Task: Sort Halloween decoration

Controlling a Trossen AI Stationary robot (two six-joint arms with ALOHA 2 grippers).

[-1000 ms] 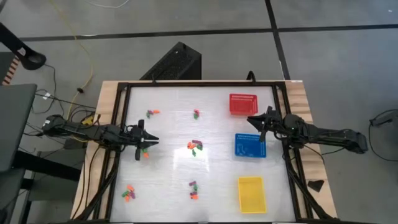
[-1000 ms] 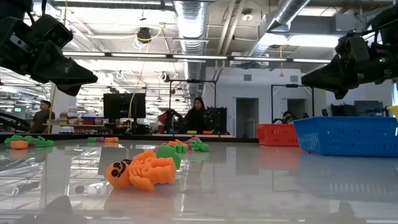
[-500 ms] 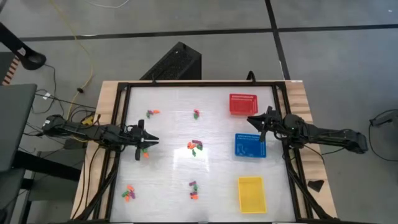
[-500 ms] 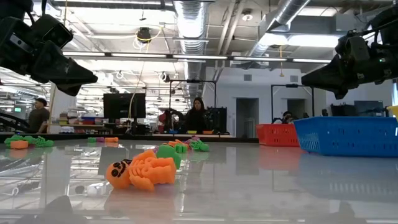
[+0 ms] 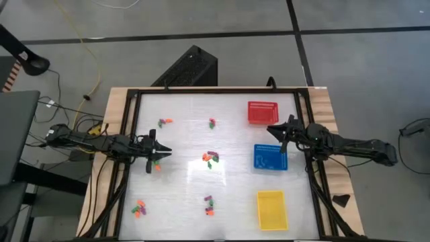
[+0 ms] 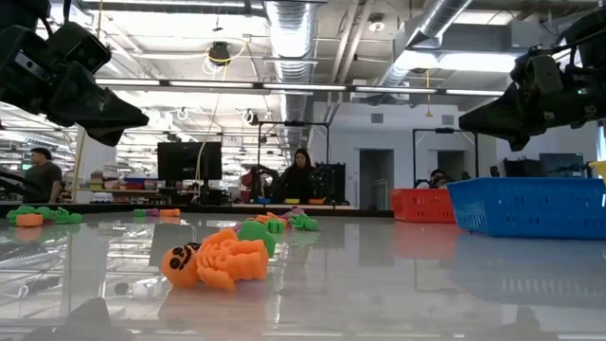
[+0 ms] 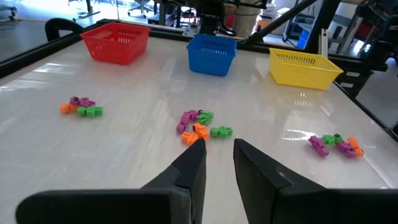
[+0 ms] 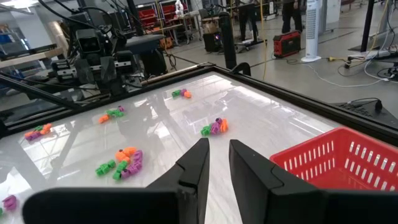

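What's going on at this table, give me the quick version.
Nothing is being handled yet. The left gripper hangs above the table's left side and the right gripper between the red basket and blue basket, both empty with fingers slightly apart. The Halloween trinkets lie in scattered clusters; the yellow basket looks empty.

Table (image 5: 181, 101): framed by a rail, both arms reaching in from opposite sides.
Baskets: three are set in a column along the right side; the far basket (image 5: 262, 112) lies nearest the rear edge, the middle basket (image 5: 269, 158) below it, the near basket (image 5: 271, 209) closest to the front edge.
Halloween decoration (image 5: 211, 158): scattered in small clusters over the left and centre; one cluster at the centre, two toward the rear, two toward the front, one just beside the left gripper.
Left gripper (image 5: 163, 152): held over the left side, level with the central cluster.
Right gripper (image 5: 271, 130): placed between the far and middle baskets.
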